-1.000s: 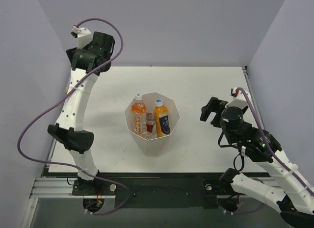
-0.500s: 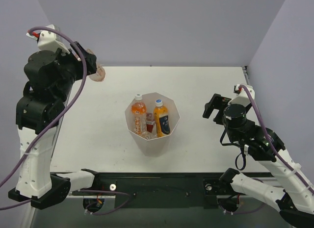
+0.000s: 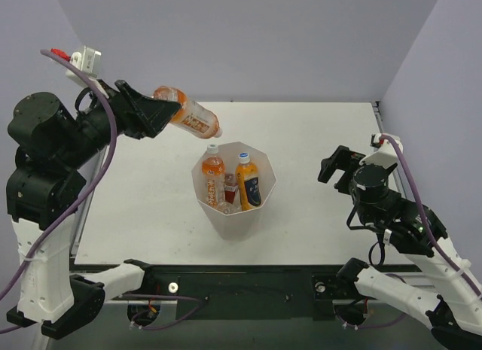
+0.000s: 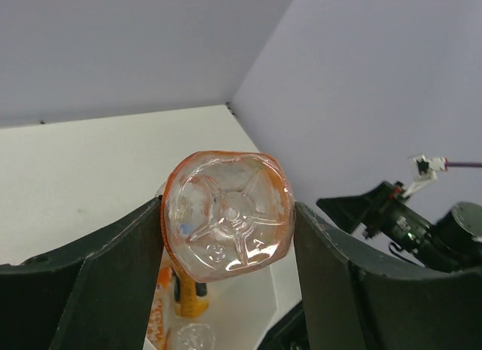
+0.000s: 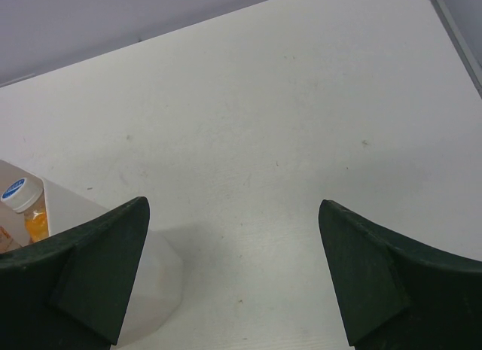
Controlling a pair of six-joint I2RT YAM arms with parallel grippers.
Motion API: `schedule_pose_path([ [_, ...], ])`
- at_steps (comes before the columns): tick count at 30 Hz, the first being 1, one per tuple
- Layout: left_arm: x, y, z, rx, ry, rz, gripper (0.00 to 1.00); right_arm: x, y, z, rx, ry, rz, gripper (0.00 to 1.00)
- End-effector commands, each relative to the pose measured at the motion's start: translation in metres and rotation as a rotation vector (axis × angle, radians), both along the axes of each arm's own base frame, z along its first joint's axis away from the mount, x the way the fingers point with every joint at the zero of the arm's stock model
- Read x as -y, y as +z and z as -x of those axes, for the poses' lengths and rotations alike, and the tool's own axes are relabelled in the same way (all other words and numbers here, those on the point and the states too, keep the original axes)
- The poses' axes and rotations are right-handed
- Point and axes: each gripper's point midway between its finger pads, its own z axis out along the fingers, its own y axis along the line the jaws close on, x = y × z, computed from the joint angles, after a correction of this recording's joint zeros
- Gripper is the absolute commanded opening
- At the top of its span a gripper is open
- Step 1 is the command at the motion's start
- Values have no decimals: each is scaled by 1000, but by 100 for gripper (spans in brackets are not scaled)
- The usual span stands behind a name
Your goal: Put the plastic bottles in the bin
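Now: left gripper (image 3: 160, 111) jaws clamp an orange bottle (image 3: 190, 120) near its base, cap angled down toward the bin (image 3: 235, 220), presumably for release among bottles (image 3: 213, 171) standing inside; right gripper (image 5: 232, 214) jaws spread, empty, off to one side.

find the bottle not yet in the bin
Top view, upper left: the bottle hangs in the air in the left pincer, cap end near the far-left rim of the bin.
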Motion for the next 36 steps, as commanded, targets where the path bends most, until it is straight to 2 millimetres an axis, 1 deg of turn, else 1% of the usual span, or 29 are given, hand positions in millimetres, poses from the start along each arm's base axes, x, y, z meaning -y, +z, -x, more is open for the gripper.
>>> schedule_pose_path([
  [1, 22, -4, 39, -22, -202, 65, 0, 14, 4, 3, 20, -58, -1, 88],
  [2, 30, -14, 45, -50, -271, 45, 0, 15, 4, 3, 20, -60, -2, 88],
  [3, 36, -28, 43, -84, -308, 26, 0, 14, 3, 3, 20, -59, -1, 88],
  [4, 42, -32, 49, -83, -363, 22, 0, 14, 3, 3, 19, -58, -2, 88],
  [5, 45, -46, 42, -113, -366, 17, 0, 14, 1, 3, 13, -56, 2, 88],
  [6, 45, -46, 43, -99, -369, 20, 0, 13, 1, 3, 13, -57, -1, 88],
  [7, 47, -57, 38, -127, -367, 20, 0, 13, 1, 3, 12, -53, -4, 88],
  [8, 48, -59, 38, -127, -376, 23, 0, 13, 1, 4, 11, -54, -6, 88],
  [13, 59, -87, 32, -188, -407, 24, 0, 14, 2, 5, 18, -57, -18, 88],
  [14, 59, -90, 31, -192, -402, 17, 0, 14, 1, 5, 16, -57, -15, 88],
  [16, 58, -101, 24, -216, -373, -12, 0, 13, 0, 4, 12, -55, -15, 88],
  [17, 59, -113, 19, -262, -361, -38, 0, 13, 0, 4, 13, -55, -17, 87],
  [18, 57, -118, 14, -271, -329, -65, 0, 11, 0, 4, 10, -51, -19, 87],
  [19, 63, -128, 12, -306, -338, -84, 0, 9, -1, 3, 8, -49, -21, 87],
  [20, 64, -131, 10, -309, -328, -99, 0, 9, 0, 2, 9, -47, -22, 87],
  [23, 83, -142, 12, -334, -369, -138, 0, 7, 2, 2, 12, -44, -31, 87],
  [24, 87, -142, 12, -331, -376, -148, 0, 7, 1, 1, 11, -47, -30, 87],
  [25, 95, -150, 14, -352, -396, -170, 0, 7, 0, 1, 8, -47, -27, 87],
  [26, 98, -149, 16, -345, -405, -181, 0, 7, 0, 1, 10, -49, -31, 87],
  [27, 104, -157, 16, -368, -410, -205, 0, 7, 0, 1, 10, -50, -32, 87],
  [28, 107, -158, 16, -365, -415, -217, 0, 7, 0, 1, 9, -52, -31, 87],
  [29, 111, -164, 16, -380, -423, -236, 0, 7, 0, 1, 9, -51, -32, 87],
  [31, 113, -169, 16, -390, -422, -263, 1, 8, -1, 1, 8, -53, -31, 87],
  [32, 111, -166, 16, -385, -417, -270, 25, 8, -1, 1, 8, -55, -30, 87],
  [33, 109, -164, 13, -379, -397, -275, 41, 9, -1, 1, 9, -60, -29, 87],
  [34, 108, -160, 13, -367, -394, -279, 66, 10, -1, 1, 12, -63, -31, 87],
  [35, 106, -158, 13, -360, -385, -279, 82, 9, -1, 1, 10, -62, -27, 87],
  [36, 105, -153, 13, -345, -384, -280, 85, 10, -1, 1, 11, -64, -24, 87],
])
